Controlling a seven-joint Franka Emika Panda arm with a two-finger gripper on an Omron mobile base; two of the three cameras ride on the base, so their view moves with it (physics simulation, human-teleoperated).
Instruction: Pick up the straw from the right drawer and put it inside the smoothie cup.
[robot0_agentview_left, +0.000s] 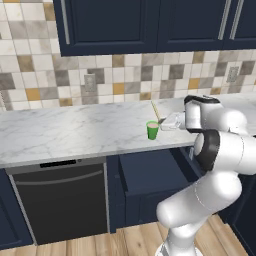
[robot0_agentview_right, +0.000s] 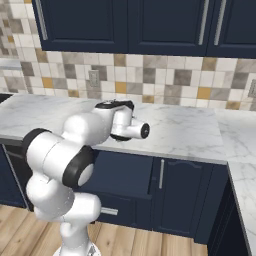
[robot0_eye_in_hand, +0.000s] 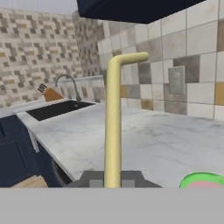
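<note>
The thin pale yellow straw with a bent top stands up between the robot's fingers, which are clenched on it. It is held over the white marble table, just beside the small bright green cup. The cup has pink inside. Below, the navy-blue drawer is open.

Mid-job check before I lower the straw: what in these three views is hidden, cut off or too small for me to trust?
- Gripper, hand view: fingertips cut by the bottom edge, so the grip on the straw is unclear.
- Smoothie cup, hand view: just its rim clears the bottom edge.
- Straw, left base view: a thin line whose lower end merges with the hand.
- Right drawer, left base view: stands open, interior too dark to read.
- Right base view: the arm covers the counter in front of it.
</note>
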